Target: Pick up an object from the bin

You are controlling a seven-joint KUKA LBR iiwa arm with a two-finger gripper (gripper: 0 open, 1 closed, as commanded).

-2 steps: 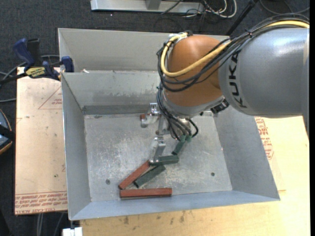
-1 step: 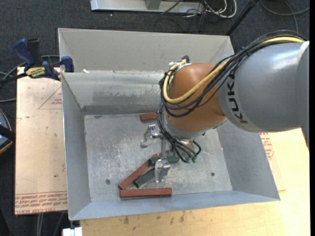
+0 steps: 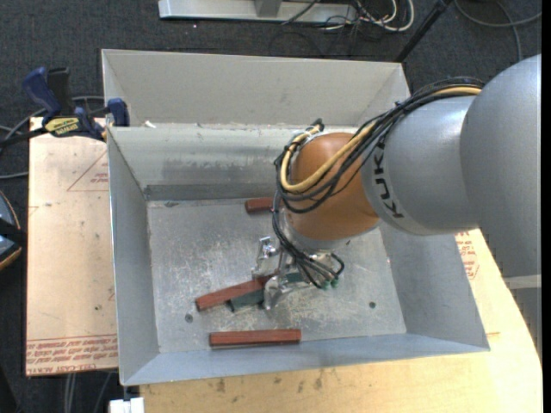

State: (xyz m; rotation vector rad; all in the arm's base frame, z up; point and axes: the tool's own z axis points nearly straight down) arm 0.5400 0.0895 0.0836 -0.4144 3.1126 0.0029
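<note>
**Gripper low over the slanting brown stick, mid-bin**

Your gripper is down close to the floor of the grey metal bin, a little right of the middle. It hangs under the rounded orange cover at the wrist. Black and yellow cables loop over that cover, and the silver arm comes in from the right. You cannot tell from this view how far the hand is open, nor whether it has hold of anything.

Right by it lies the slanting reddish-brown flat stick. The stick's right end reaches up to the gripper and its left end points to the near left. A small dark green block sits against that stick, just left of the gripper. A second reddish-brown flat stick lies level along the near wall, apart from the other two. A short reddish-brown piece lies on the far side, by the foot of the far wall, its right end at the edge of the orange cover.
</note>
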